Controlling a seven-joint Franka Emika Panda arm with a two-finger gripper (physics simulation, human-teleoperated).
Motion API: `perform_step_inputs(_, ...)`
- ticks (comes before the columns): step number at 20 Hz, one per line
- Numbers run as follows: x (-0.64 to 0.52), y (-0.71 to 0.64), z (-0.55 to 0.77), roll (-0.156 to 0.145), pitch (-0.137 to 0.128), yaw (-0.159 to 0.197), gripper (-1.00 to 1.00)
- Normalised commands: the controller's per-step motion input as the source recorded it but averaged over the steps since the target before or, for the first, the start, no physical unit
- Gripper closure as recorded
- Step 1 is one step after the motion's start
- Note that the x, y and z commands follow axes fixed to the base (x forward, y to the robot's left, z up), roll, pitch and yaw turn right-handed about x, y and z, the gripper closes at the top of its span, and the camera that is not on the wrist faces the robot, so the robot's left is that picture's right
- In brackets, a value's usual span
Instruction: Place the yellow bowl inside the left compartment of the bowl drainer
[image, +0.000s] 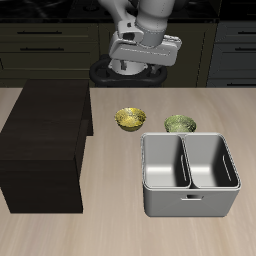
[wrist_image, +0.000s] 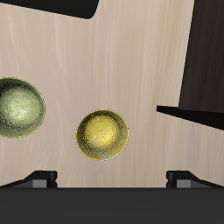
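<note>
The yellow bowl (image: 130, 119) (wrist_image: 102, 134) sits upright on the wooden table, just behind the bowl drainer (image: 190, 190). The drainer is a grey bin with a middle divider, and both of its wells are empty. My gripper (image: 133, 66) (wrist_image: 112, 179) hangs high above the table, almost straight above the yellow bowl. It is open, with its fingertips (wrist_image: 39, 178) wide apart and nothing between them. In the wrist view the yellow bowl lies almost straight below the gripper.
An olive-green bowl (image: 179, 124) (wrist_image: 17, 108) stands beside the yellow one, also just behind the drainer. A dark wooden cabinet block (image: 45, 145) (wrist_image: 210, 61) occupies the table on the yellow bowl's other side.
</note>
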Motion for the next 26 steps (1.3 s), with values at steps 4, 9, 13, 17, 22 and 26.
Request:
perform_step_inputs(4,0.05,0.07,-0.28,0.013,0.029,-0.018,-1.00)
perform_step_inputs(9,0.04,0.10,-0.38,0.021,0.036,-0.020,-1.00)
perform_step_inputs(13,0.01,0.06,-0.30,-0.007,0.003,0.005,-1.00)
perform_step_inputs(17,0.03,0.02,-0.37,0.002,0.029,-0.023,-1.00)
perform_step_inputs(22,0.02,0.02,-0.24,0.016,0.013,-0.042,-1.00)
perform_step_inputs(26,-0.02,0.05,-0.16,0.020,0.006,-0.033,-1.00)
